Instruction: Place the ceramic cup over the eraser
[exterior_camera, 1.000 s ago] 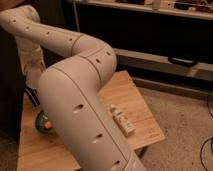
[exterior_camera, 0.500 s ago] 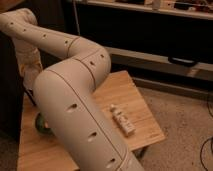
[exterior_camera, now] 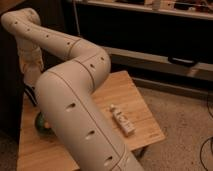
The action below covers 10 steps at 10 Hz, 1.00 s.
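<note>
- Arm [exterior_camera: 75, 115]: big off-white jointed arm, fills the left and middle of the view. It rises to the top left, then bends down at the far left edge of the table [exterior_camera: 135, 95].
- Pincer [exterior_camera: 31, 94]: hangs at the end of the down-pointing wrist, over the table's far left edge, mostly hidden behind the arm's near link. It is shut; cannot tell if it has hold of anything.
- Ceramic cup: not in sight; the arm covers most of the table's left half.
- Eraser: not in sight either, same reason.
- White remote-like bar [exterior_camera: 122, 120]: lies flat on the right part of the table, angled toward the near right corner, well apart from the pincer.
- Green rounded thing [exterior_camera: 41, 122]: peeks out at the arm's left side, low on the table; cannot tell what it is.
- Table: light wood slats.
- Floor [exterior_camera: 185, 125]: speckled, to the right.
- Dark shelving [exterior_camera: 150, 35]: behind the table.
</note>
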### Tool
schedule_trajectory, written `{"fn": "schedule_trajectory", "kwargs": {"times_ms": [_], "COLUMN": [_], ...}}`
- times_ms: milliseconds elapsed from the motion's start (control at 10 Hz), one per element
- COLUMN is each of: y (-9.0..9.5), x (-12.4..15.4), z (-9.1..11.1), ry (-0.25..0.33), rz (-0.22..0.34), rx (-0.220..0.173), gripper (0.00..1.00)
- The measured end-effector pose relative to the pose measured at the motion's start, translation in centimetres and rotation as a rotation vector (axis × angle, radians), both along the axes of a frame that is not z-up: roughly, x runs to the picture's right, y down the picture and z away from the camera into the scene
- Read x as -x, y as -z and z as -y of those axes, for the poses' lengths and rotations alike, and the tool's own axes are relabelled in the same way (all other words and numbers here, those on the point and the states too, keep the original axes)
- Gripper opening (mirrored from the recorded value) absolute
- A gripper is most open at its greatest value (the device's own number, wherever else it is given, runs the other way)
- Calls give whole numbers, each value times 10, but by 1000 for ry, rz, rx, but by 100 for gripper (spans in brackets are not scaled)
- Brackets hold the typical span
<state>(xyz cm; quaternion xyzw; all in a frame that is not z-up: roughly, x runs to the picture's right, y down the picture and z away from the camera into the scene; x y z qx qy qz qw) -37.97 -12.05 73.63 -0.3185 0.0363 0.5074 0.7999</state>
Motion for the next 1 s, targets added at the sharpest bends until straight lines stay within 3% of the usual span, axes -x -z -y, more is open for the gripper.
{"fn": "schedule_trajectory", "kwargs": {"times_ms": [300, 600, 1000], "y": [-5, 6, -3], "x": [4, 12, 18], "z": [2, -3, -23], "ry": [16, 57, 72], "rz": [14, 29, 66], "rx": [23, 41, 61], "gripper": [0, 0, 0]}}
